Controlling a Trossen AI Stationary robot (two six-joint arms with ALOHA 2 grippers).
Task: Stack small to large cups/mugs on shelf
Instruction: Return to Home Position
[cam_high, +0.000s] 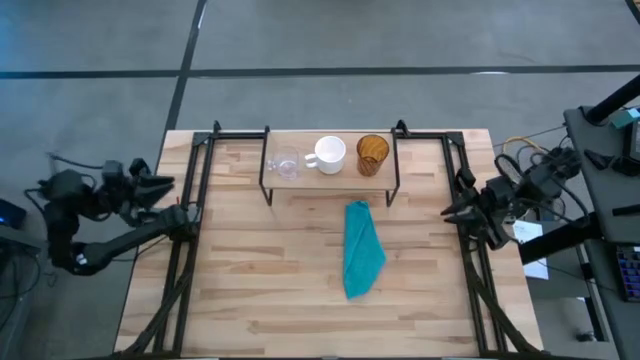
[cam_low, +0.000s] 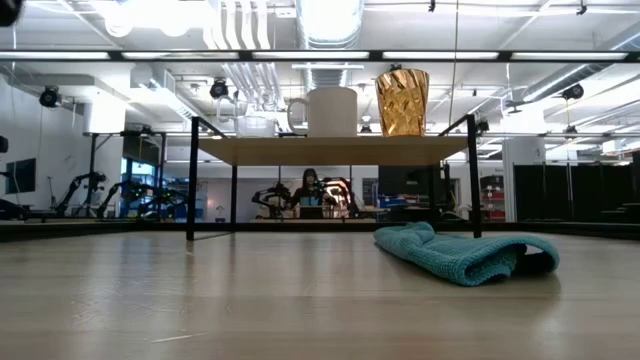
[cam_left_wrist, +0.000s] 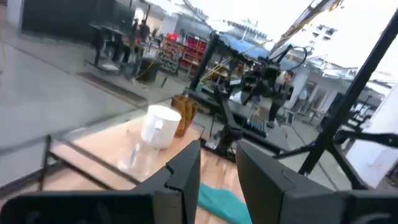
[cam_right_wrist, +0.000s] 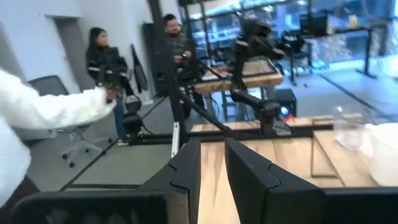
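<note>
Left gripper (cam_left_wrist: 219, 149) is hanging empty, fingers narrowly parted, off the table's (cam_high: 260, 280) left edge, and right gripper (cam_right_wrist: 212, 144) likewise but inside the right. Well inward between them, the shelf (cam_low: 320, 151) is carrying glass (cam_high: 285, 163), mug (cam_high: 329, 153) and amber cup (cam_high: 372, 152) in a left-to-right row, with the right arm seemingly nearer.

Table (cam_high: 250, 300): light wood planks.
Cloth (cam_high: 362, 250): teal, crumpled, lying on the table, just at 3 o'clock from its middle.
Cables (cam_high: 528, 152): off the table, toward 2 o'clock.
People (cam_right_wrist: 99, 53): two, standing in the room behind.
</note>
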